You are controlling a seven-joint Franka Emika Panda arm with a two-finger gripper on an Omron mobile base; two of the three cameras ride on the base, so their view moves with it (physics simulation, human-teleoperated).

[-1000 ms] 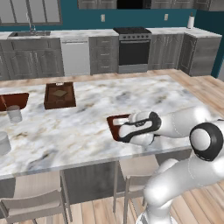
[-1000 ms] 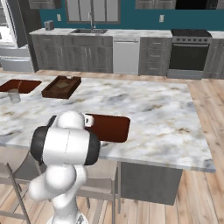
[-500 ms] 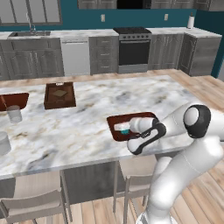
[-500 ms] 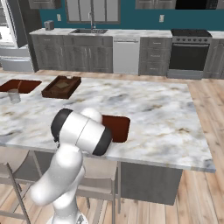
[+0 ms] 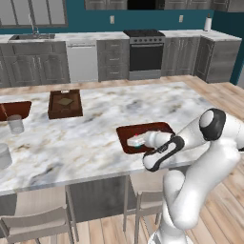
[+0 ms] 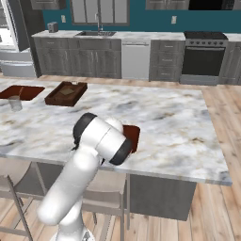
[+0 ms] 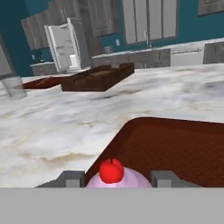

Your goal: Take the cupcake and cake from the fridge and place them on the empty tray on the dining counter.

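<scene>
The cupcake (image 7: 114, 173), pink-frosted with a red cherry on top, sits between my gripper's (image 7: 116, 179) fingertips (image 7: 70, 179); the gripper is shut on it. It is low over the near left corner of the flat reddish-brown tray (image 7: 175, 146). From the left base view, the gripper (image 5: 137, 142) and cupcake (image 5: 134, 141) are at the tray's (image 5: 152, 129) left part on the marble dining counter (image 5: 95, 140). My arm hides most of the tray (image 6: 132, 135) in the right base view. The fridge (image 7: 65, 43) stands far off with a door open. The cake is out of view.
A deeper brown box-like tray (image 5: 64, 103) stands further left on the counter, with another flat tray (image 5: 14, 108) and a glass (image 5: 15, 124) beyond it. A second glass (image 5: 3, 155) is at the left edge. Stools (image 5: 38, 224) stand under the near edge.
The arm has stretched forward and lowered, carrying the cupcake slightly right over the tray. The gripper has stayed shut on it.
</scene>
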